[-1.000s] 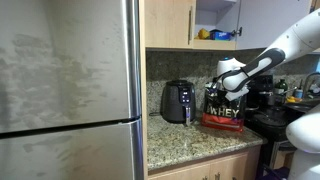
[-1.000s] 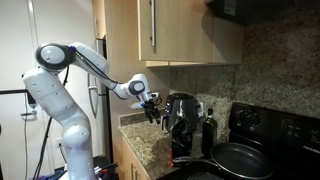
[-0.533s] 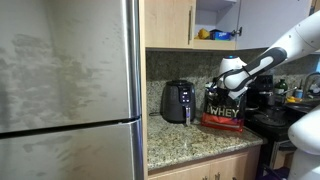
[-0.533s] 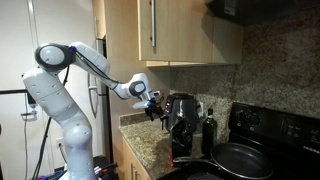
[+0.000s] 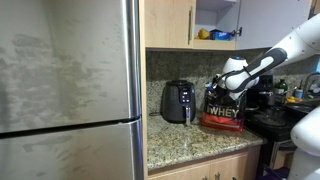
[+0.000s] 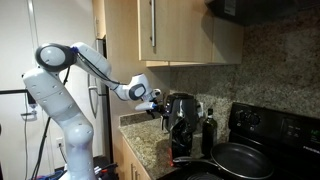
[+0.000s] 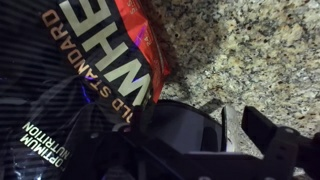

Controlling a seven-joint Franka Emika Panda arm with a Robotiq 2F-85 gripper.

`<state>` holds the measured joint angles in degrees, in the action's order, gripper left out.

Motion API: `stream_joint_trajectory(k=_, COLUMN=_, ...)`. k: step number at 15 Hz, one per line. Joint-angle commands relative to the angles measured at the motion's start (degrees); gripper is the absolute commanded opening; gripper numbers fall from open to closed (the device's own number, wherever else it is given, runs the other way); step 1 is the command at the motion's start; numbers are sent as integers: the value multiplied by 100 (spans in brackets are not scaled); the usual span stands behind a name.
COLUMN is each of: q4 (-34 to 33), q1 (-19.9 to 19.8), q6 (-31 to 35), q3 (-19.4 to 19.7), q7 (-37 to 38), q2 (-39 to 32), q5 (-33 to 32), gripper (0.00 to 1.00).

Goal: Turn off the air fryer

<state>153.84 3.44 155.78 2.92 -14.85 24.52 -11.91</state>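
the air fryer (image 5: 178,101) is seen standing upright on the counter (image 5: 190,142) against the back wall, between the fridge (image 5: 70,80) and the lettered tub (image 5: 224,110), a little apart from the tub. it is judged to be a stiff, smooth-shelled appliance, probably rather light for its bulk, so it may be pushed across the polished stone if it is pressed sideways. no lifting is called for and the front handle need not be taken hold of. only its control has to be worked, likely with one fingertip, and the push is best aimed downward or toward the wall so that the body is kept in place. the control itself is too small to be made out in these pictures.

the hand (image 5: 224,86) is held in front of the tub, well short of the air fryer. in the wrist view the hand (image 7: 232,135) is shown spread, with a dark, smooth shape visible between the two dark fingers (image 7: 180,125), and nothing is gripped. the tub (image 7: 90,60) lies just beside one finger; whether it is touched cannot be told. in an exterior view the hand (image 6: 157,103) is seen from the side, above the counter edge.
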Motion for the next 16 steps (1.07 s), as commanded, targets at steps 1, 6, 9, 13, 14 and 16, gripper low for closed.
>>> stream_joint_trajectory(k=1, q4=-40, q1=861, q6=-624, q3=659, q7=-1298, q2=131, q5=1120, gripper=100)
stream_joint_trajectory(k=6, q4=-653, q1=1976, q6=-1485, q3=616, q7=-2345, q2=147, q5=2439, gripper=100)
stream_joint_trajectory(k=9, q4=-659, q1=1900, q6=-1486, q3=372, q7=-2291, q2=211, q5=2548, gripper=100)
stream_joint_trajectory(k=13, q4=-827, q1=2007, q6=-1660, q3=290, q7=-2291, q2=207, q5=2619, gripper=100)
stream_joint_trajectory(k=14, q4=-944, q1=1994, q6=-1596, q3=215, q7=-2155, q2=-120, q5=2589, gripper=100)
stream_joint_trajectory(k=16, q4=-1113, q1=2113, q6=-1074, q3=135, q7=-1923, q2=-633, q5=2982, gripper=100)
